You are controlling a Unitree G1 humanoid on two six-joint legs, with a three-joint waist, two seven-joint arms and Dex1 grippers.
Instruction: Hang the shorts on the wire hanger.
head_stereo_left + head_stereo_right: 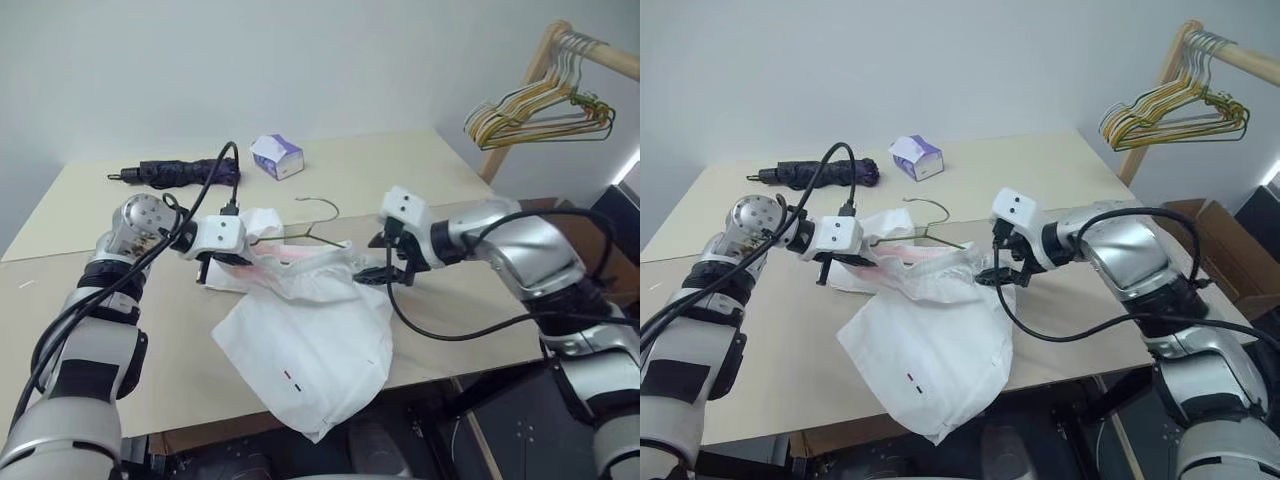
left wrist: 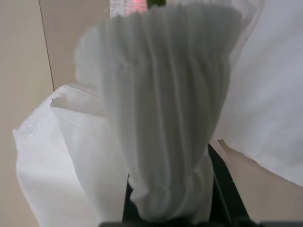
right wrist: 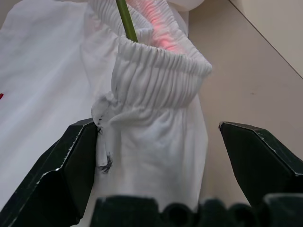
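Shorts (image 1: 310, 340): spread on the surface (image 1: 420, 175), hem draped over its near edge; waistband lifted between both pincers
Left pincer (image 1: 222, 266): clamped on the gathered waistband
Right pincer (image 3: 156, 156): fingers spread wide; waistband end lies between them, ungripped
Wire hanger (image 1: 318, 218): hook seen above the waistband; wire runs into it

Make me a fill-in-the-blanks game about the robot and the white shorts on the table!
1. The left gripper is shut on the elastic waistband of the large white cloth ____.
2. The right gripper has its black fingers ____ around the other end of the waistband.
3. The hook of the thin dark wire hanger pokes out ____ the shorts.
4. The small white-and-purple tissue box sits on the beige ____.

Answers: shorts; open; behind; table
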